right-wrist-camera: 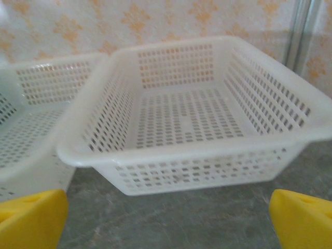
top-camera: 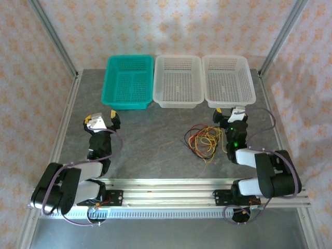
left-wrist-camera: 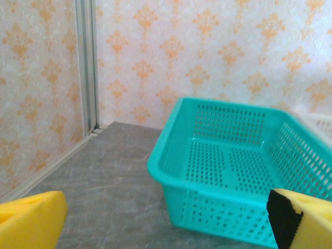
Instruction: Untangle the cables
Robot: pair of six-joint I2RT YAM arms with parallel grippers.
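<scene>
Top external view: the cables (top-camera: 203, 140) lie in one loose tangle of yellow, red and black strands on the grey table (top-camera: 150, 135), right of centre and just beside the right arm. The right gripper (top-camera: 230, 112) sits beyond the tangle, toward the baskets, with its jaws spread wide and nothing between them. The left gripper (top-camera: 102, 120) is well apart from the cables on the left side of the table, jaws likewise fully spread and holding nothing. Three perforated baskets stand side by side at the far edge: a teal basket (top-camera: 129, 83), a middle white basket (top-camera: 179, 81) and a right white basket (top-camera: 229, 79).

Left wrist view: the yellow fingertips (left-wrist-camera: 31, 220) stand at the two lower corners with a wide gap between them and nothing gripped. The teal basket (left-wrist-camera: 218, 212) stands ahead, right of centre, on the table.

Right wrist view: the right gripper's fingertips (right-wrist-camera: 31, 218) are equally far apart and hold nothing. The right white basket (right-wrist-camera: 181, 150) stands directly ahead, with the middle white basket (right-wrist-camera: 31, 129) touching its left side
</scene>
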